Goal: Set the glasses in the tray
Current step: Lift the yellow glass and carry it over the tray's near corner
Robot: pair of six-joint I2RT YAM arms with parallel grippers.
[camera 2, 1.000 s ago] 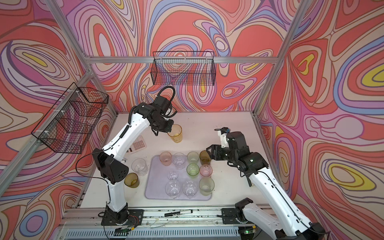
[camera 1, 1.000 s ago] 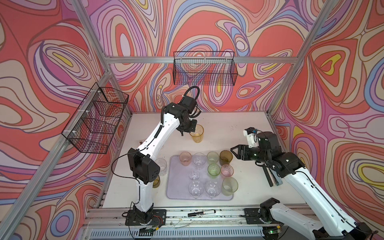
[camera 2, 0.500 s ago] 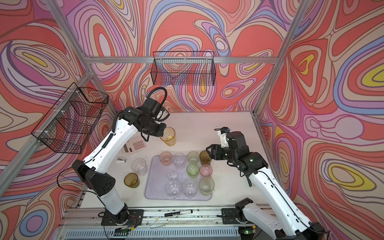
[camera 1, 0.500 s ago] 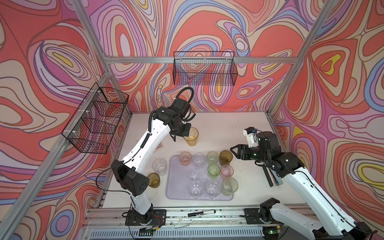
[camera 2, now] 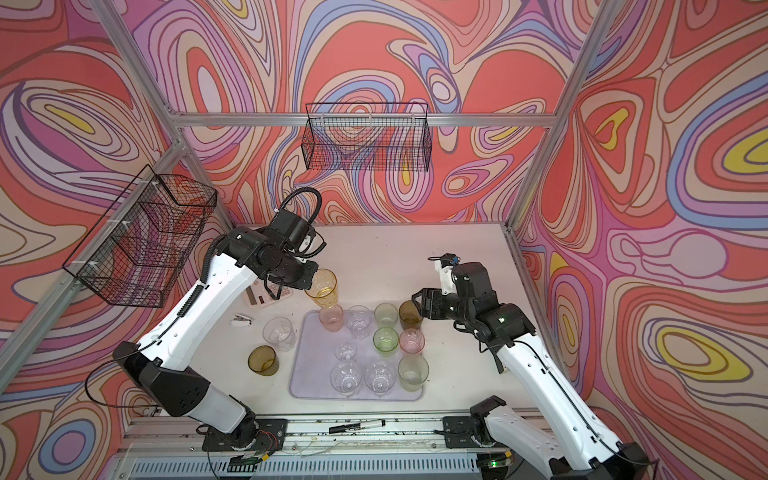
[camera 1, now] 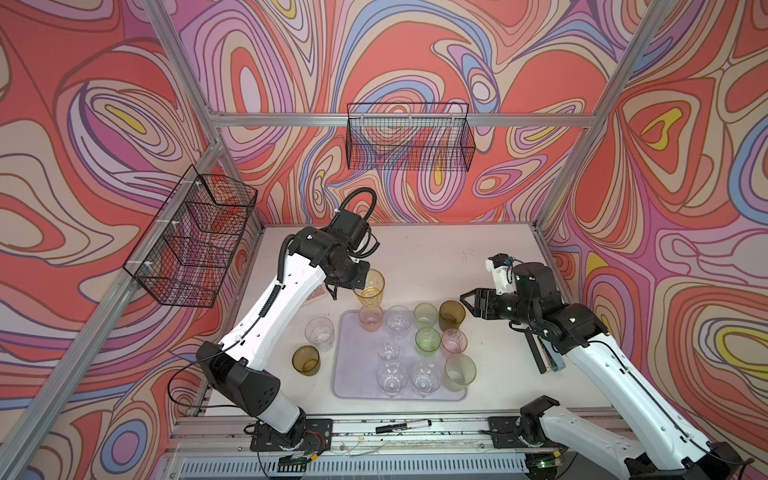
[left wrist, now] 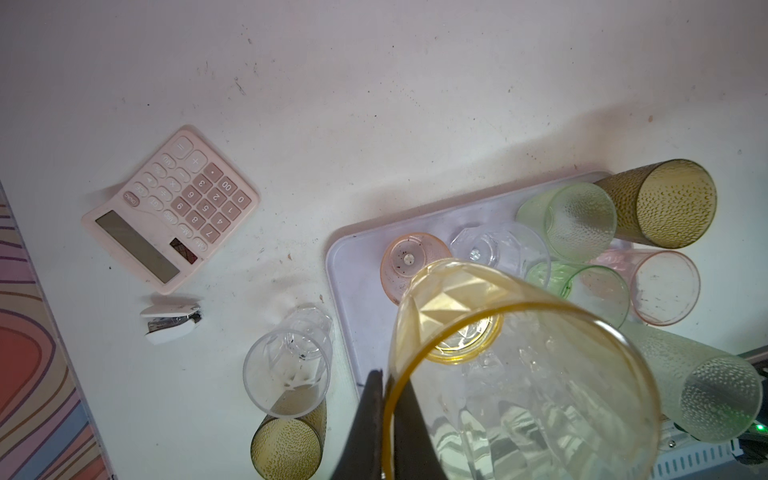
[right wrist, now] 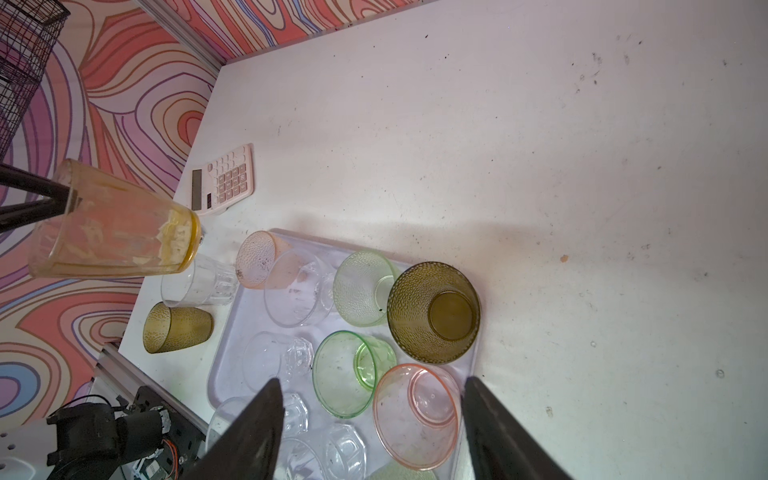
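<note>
Amber glass (camera 1: 369,286): lifted, near upright, rim pinched by the closed left end effector (camera 1: 357,286), at the tray's (camera 1: 353,374) far-left corner. The peach glass (camera 1: 370,318) close below likely obstructs a straight descent; bare tray floor lies nearer, along the left side. Right end effector (camera 1: 467,305): open, empty, beside the olive glass (camera 1: 452,315).
</note>
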